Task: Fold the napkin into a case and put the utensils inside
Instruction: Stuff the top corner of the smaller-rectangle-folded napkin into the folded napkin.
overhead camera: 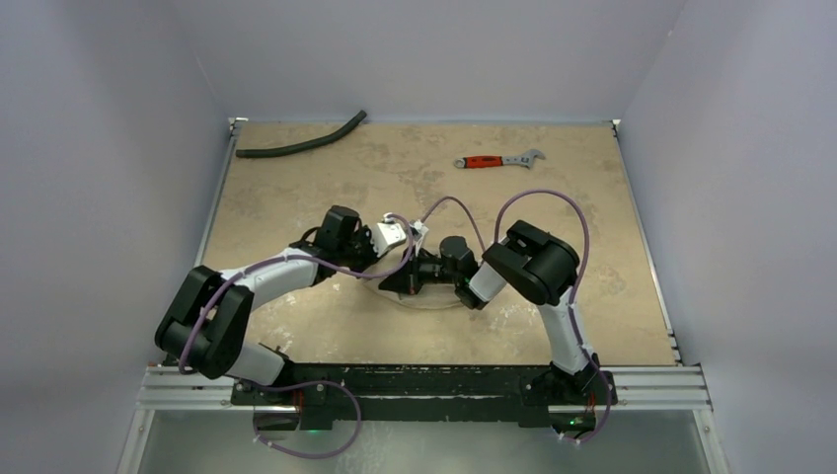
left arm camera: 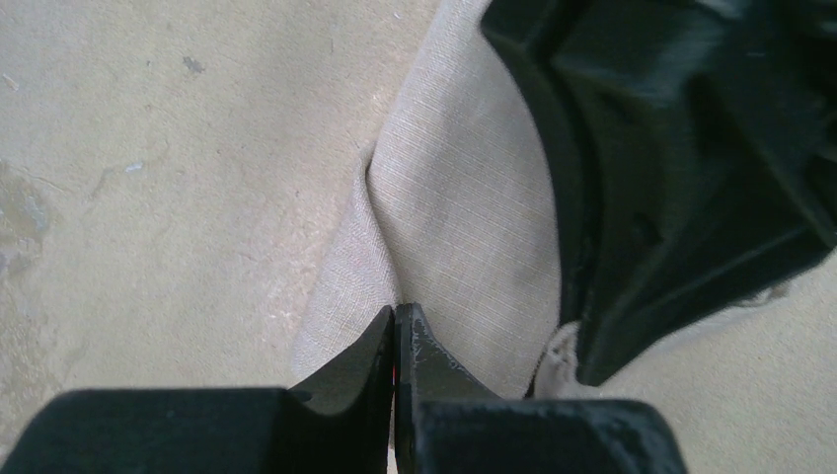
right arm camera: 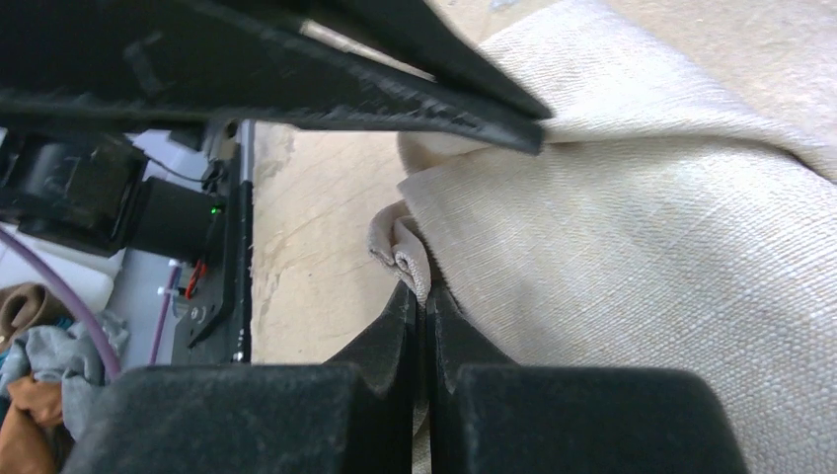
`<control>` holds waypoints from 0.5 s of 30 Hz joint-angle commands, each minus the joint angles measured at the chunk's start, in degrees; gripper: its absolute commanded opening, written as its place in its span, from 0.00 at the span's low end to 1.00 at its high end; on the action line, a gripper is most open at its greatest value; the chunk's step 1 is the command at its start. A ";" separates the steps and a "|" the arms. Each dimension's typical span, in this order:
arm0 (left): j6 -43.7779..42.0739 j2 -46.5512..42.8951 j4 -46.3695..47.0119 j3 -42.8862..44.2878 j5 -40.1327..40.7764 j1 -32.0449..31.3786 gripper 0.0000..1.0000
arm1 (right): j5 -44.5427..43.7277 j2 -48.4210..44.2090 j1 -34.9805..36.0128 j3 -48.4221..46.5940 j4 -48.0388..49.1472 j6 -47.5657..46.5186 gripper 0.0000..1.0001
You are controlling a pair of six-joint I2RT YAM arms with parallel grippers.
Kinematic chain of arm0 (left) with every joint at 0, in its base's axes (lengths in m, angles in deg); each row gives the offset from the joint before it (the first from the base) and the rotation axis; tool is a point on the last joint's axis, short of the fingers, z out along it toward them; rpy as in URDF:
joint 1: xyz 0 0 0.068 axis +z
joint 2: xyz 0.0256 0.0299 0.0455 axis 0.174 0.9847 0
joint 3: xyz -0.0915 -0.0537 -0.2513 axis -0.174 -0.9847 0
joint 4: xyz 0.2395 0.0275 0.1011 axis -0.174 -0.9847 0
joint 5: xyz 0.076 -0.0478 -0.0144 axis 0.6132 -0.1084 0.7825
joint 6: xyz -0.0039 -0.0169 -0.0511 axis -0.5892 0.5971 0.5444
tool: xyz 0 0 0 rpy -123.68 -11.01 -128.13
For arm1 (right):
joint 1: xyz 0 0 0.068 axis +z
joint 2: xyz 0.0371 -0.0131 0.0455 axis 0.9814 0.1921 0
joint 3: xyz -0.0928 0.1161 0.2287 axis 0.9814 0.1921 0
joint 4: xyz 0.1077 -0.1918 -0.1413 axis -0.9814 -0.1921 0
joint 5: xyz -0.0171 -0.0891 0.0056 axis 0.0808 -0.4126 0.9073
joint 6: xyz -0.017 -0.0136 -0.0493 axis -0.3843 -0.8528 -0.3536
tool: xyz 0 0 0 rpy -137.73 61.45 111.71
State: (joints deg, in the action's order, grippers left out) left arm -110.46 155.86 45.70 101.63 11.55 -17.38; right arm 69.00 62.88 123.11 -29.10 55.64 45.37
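Observation:
The beige napkin lies bunched on the table, folded over itself with a crease running up from my left fingertips. In the top view only a pale sliver of the napkin shows under the two grippers, which meet near the table's middle. My left gripper is shut on a fold of the cloth; in the top view the left gripper is partly hidden. My right gripper is shut on the napkin's rolled hem; the cloth spreads to its right. The right gripper faces the left one closely. The gold utensils are out of view.
A red-handled wrench lies at the back right and a curved black hose at the back left. The table's near edge with the black rail shows in the right wrist view, with cloth clutter beyond it.

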 commanded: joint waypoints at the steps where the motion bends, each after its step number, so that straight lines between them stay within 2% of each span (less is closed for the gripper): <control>1: -2.11 -3.17 0.70 -1.60 -2.99 0.24 0.00 | -3.89 -2.96 -0.46 -2.78 -13.39 -3.14 0.00; 15: -3.53 -4.49 1.81 -4.21 -3.51 0.16 0.00 | -2.56 -8.49 -0.72 -6.57 -20.91 -5.60 0.00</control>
State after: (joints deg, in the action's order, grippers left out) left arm -113.15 152.82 46.22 98.26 9.89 -17.38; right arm 66.51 56.35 123.00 -32.57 37.53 41.59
